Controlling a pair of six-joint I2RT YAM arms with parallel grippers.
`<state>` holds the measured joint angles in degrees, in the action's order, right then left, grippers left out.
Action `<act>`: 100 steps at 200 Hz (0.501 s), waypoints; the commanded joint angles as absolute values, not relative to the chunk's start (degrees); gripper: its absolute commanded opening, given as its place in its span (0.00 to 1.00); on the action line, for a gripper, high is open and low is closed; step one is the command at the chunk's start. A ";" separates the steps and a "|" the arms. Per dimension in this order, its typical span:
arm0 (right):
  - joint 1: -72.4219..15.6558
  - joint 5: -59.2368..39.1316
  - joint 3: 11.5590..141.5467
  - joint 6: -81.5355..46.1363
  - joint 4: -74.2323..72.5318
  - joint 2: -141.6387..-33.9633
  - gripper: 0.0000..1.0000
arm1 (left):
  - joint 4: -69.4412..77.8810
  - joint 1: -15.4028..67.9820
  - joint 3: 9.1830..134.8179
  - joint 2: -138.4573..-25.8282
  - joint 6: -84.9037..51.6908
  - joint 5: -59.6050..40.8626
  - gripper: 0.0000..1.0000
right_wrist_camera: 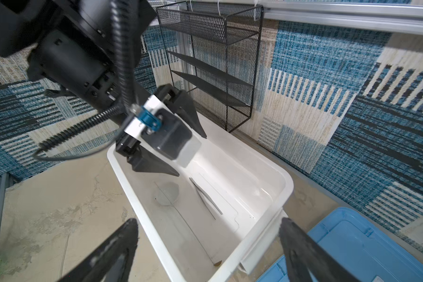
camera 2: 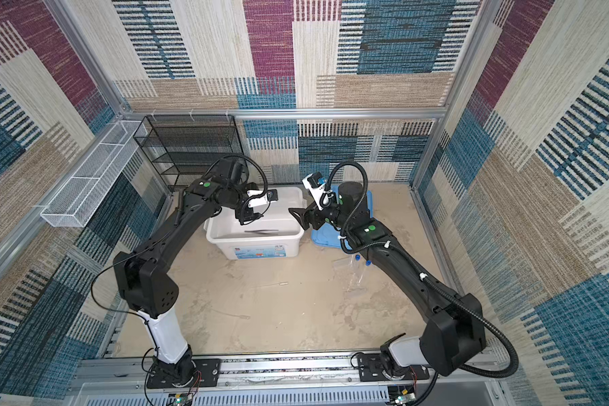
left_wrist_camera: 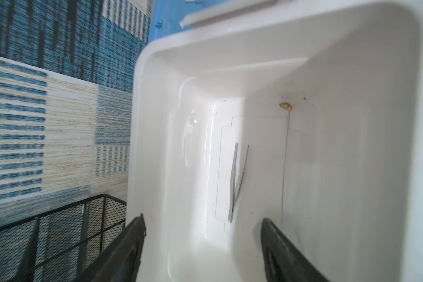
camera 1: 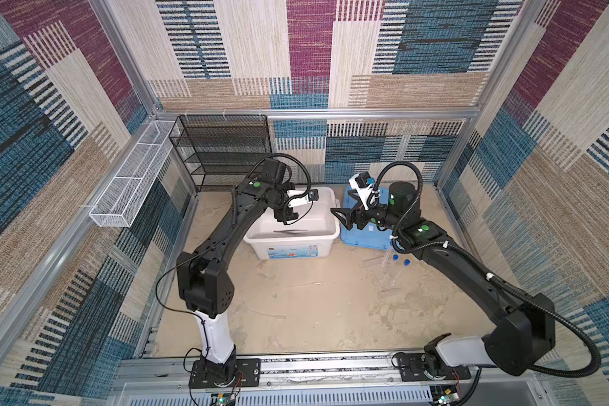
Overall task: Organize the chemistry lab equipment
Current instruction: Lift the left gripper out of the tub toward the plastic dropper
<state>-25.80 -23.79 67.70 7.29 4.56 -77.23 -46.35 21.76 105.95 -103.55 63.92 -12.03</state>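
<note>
Over the white tub (camera 1: 289,240) the left gripper (left_wrist_camera: 203,218) hung with jaws spread and nothing between them. Right beneath, the metal tweezers (left_wrist_camera: 237,180) lay flat on the tub floor. That read like a finished drop-off: tool down, jaws clear of it.

Beside the tweezers ran the long thin spoon-tipped rod (left_wrist_camera: 286,106), and the small white round dish (right_wrist_camera: 166,194) sat on the same floor, the rod seeming to cross it. So the tub was plainly serving as the collecting bin.

At the tub's right rim waited the right gripper (right_wrist_camera: 208,220), jaws wide and empty, over the gap to the blue lid (right_wrist_camera: 352,244); probably parked out of the way.

Out on the table, beside the right arm, lay the blue-capped tubes (camera 1: 396,258), two caps showing.

Room to move? Open air straight up for the left gripper. The black mesh shelf (right_wrist_camera: 213,61) stood close behind and the tub walls hemmed it sideways, so lifting first looked safest.
</note>
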 commanded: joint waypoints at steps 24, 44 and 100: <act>-25.84 -21.43 60.75 2.64 4.95 -67.95 0.99 | -39.83 24.84 96.42 -90.80 49.67 -16.41 0.81; -25.84 -20.09 57.11 0.88 5.70 -62.94 0.99 | -35.13 25.91 92.91 -86.15 35.75 -14.13 0.90; -25.83 -25.42 50.86 -3.28 10.24 -54.77 0.99 | -30.15 25.93 83.77 -77.47 -2.36 -26.50 0.99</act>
<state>-25.80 -21.17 51.83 -0.54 8.08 -56.05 -33.17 25.93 86.15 -79.59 19.66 -20.43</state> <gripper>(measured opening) 0.993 0.989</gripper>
